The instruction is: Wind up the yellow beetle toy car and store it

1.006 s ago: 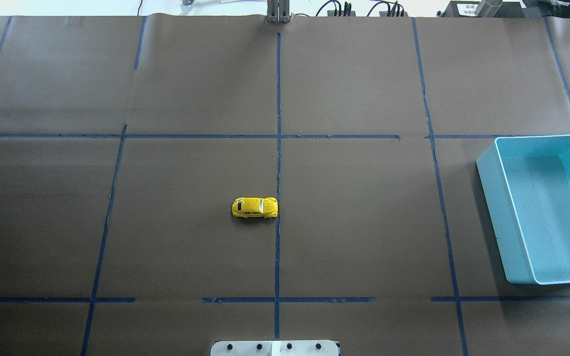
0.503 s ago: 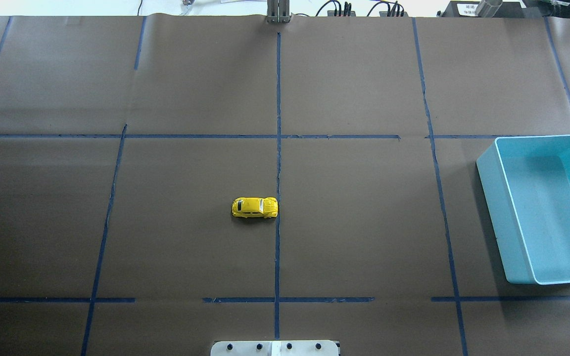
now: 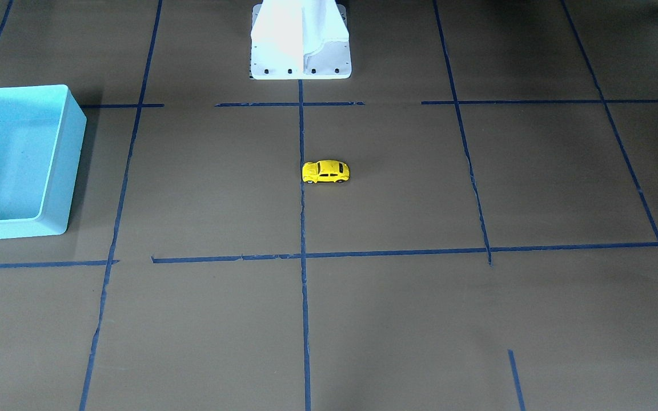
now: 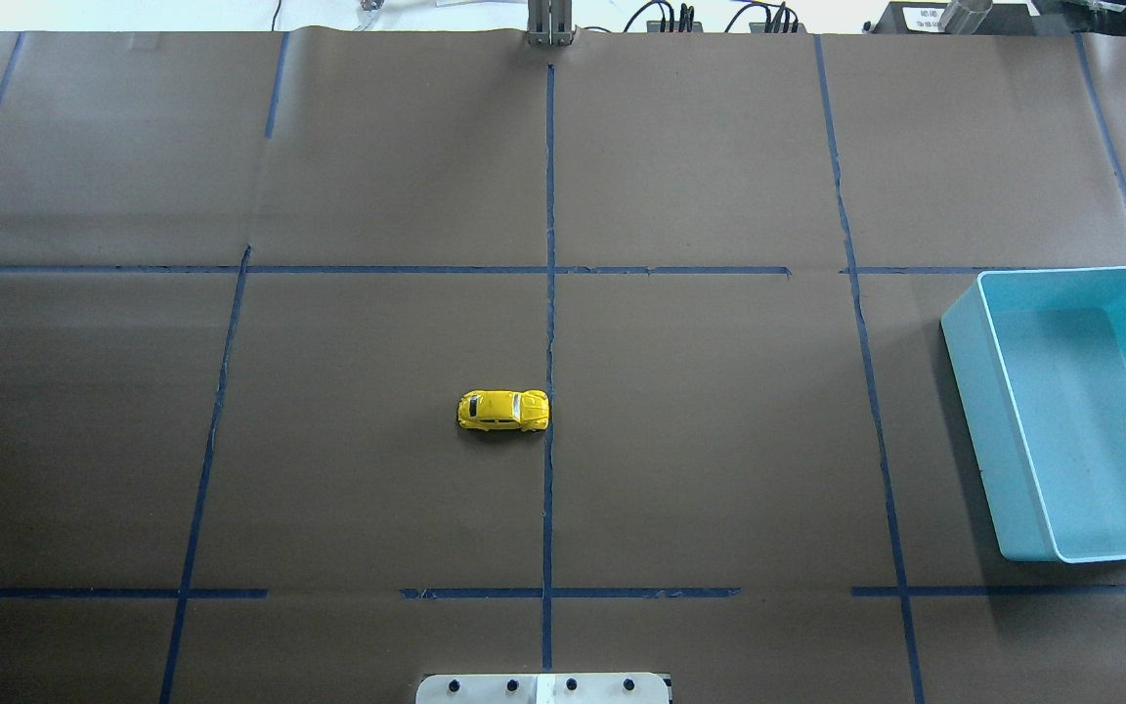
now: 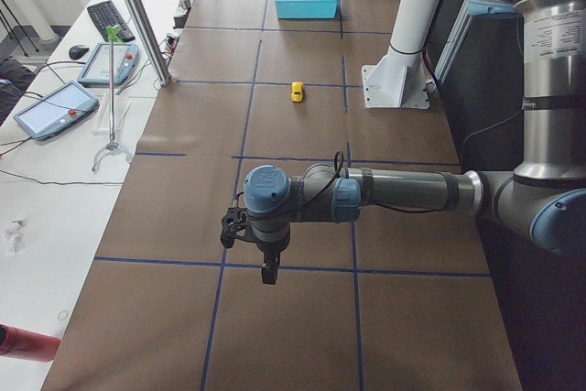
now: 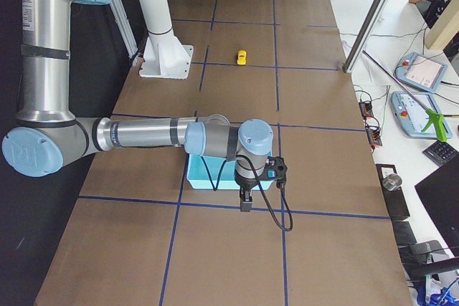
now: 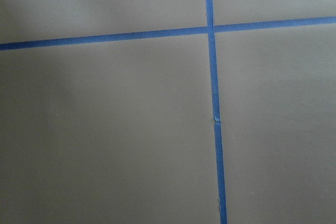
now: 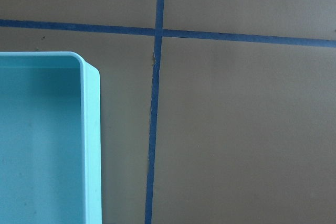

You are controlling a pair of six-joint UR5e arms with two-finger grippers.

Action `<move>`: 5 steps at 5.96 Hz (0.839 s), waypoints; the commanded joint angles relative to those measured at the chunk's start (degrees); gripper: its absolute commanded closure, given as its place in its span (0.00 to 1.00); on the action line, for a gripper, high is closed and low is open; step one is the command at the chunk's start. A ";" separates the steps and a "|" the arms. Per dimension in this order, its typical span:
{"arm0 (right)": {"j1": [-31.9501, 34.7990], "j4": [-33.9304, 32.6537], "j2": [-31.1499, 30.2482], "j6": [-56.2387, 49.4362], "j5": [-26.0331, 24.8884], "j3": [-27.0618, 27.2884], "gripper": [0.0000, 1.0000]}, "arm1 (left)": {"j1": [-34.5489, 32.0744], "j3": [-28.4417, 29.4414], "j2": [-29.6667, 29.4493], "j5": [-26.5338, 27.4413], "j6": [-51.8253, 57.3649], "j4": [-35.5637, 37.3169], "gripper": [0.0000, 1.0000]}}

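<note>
Yellow beetle toy car [image 4: 503,411] sits mid-table, turquoise bin [image 4: 988,391] at its three o'clock cropped by the frame; whether left gripper [image 5: 266,272] or right gripper [image 6: 245,204] is spread cannot be told.

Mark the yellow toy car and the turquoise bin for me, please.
yellow beetle toy car [image 4: 503,410], overhead exterior view, middle of its body.
turquoise bin [image 4: 998,430], overhead exterior view, on the outer wall facing the car.
</note>
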 commanded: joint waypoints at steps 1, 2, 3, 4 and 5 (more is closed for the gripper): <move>0.00 0.00 -0.02 -0.02 -0.02 0.00 0.00 | 4.76 -6.69 -0.53 0.09 0.14 5.40 0.00; 0.00 0.00 -0.02 0.06 -0.02 0.00 0.00 | 7.42 -12.66 -1.66 0.96 0.14 13.01 0.00; 0.00 0.00 -0.37 -0.20 0.24 0.00 0.00 | 9.18 -17.94 -3.94 5.49 0.23 16.40 0.00; 0.00 0.00 -0.38 -0.20 0.41 0.00 0.00 | 13.20 -23.48 -6.22 7.10 0.23 22.52 0.00; 0.00 0.09 -0.29 -0.63 0.24 0.09 0.00 | 16.46 -24.31 -10.94 7.38 0.23 24.67 0.00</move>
